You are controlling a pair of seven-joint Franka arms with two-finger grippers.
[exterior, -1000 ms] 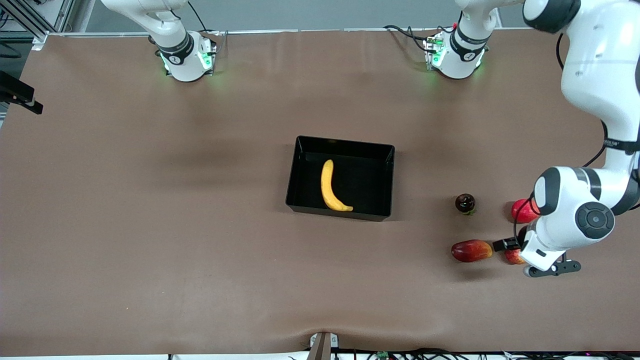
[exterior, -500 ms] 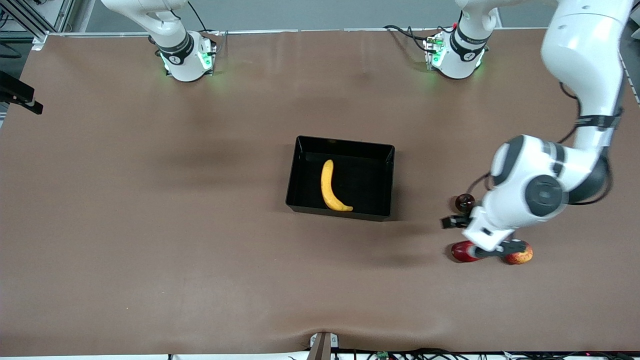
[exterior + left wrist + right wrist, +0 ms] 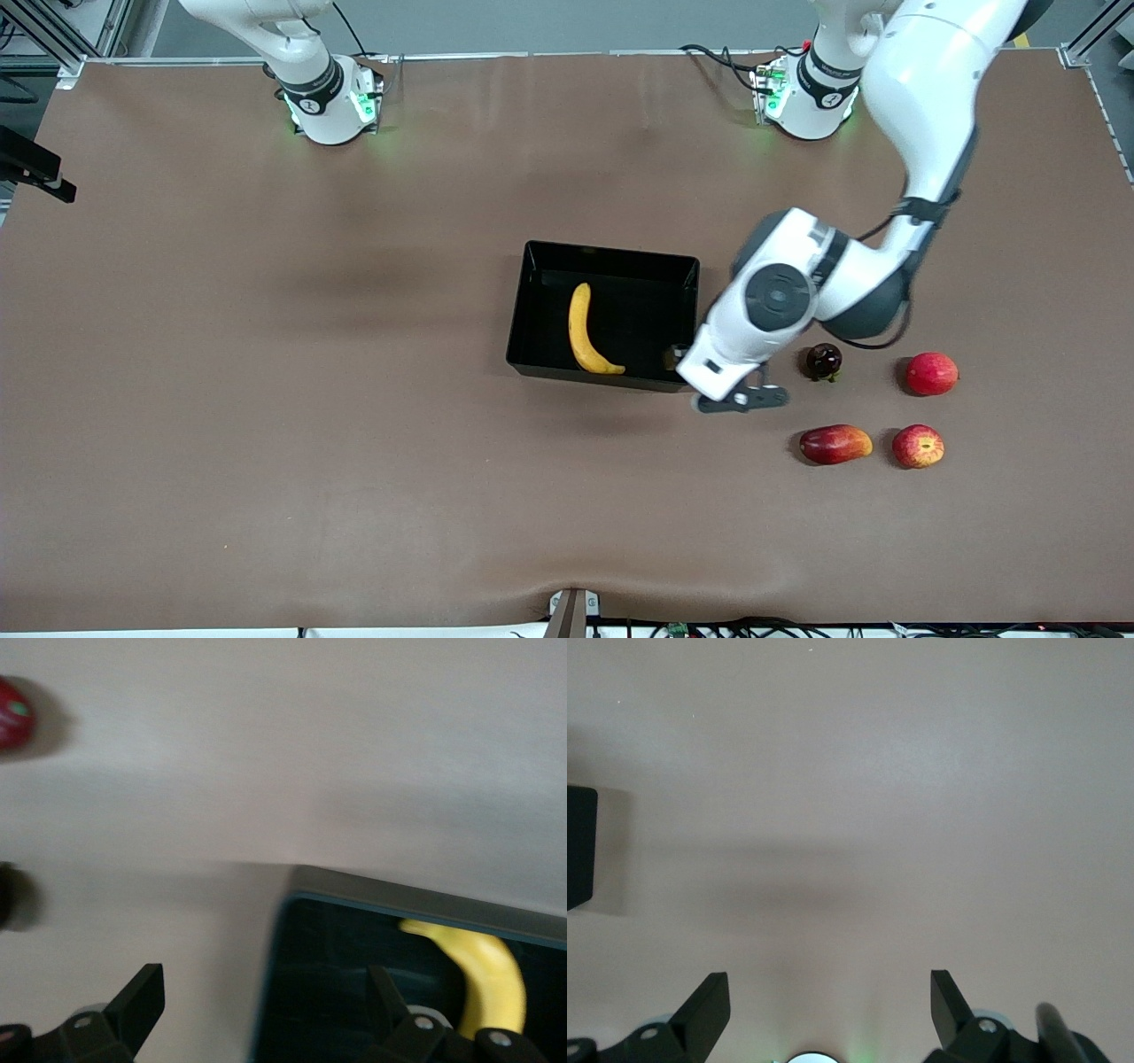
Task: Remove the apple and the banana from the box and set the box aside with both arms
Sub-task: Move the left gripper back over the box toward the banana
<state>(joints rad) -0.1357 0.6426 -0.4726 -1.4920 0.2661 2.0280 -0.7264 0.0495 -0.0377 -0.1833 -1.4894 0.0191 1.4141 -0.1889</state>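
The black box [image 3: 611,255] stands mid-table with the yellow banana [image 3: 592,334] lying in it. The red apple with yellow patches [image 3: 918,446] rests on the table toward the left arm's end, nearer the front camera than the box. My left gripper [image 3: 682,359] hangs open and empty over the box's near corner at that end. In the left wrist view the left gripper [image 3: 264,992] straddles the box wall [image 3: 425,899], with the banana [image 3: 483,979] inside. My right gripper [image 3: 828,992] is open over bare table by its own base and waits.
Beside the apple lie an oblong red-yellow fruit [image 3: 835,444], a plain pinkish-red round fruit [image 3: 931,373] and a small dark fruit [image 3: 824,361]. A red fruit [image 3: 13,713] shows at the edge of the left wrist view. Brown table surrounds the box.
The left arm has swung from over the fruits to the box's corner, gripper open and empty. The apple stays on the table. The banana and box have not moved.
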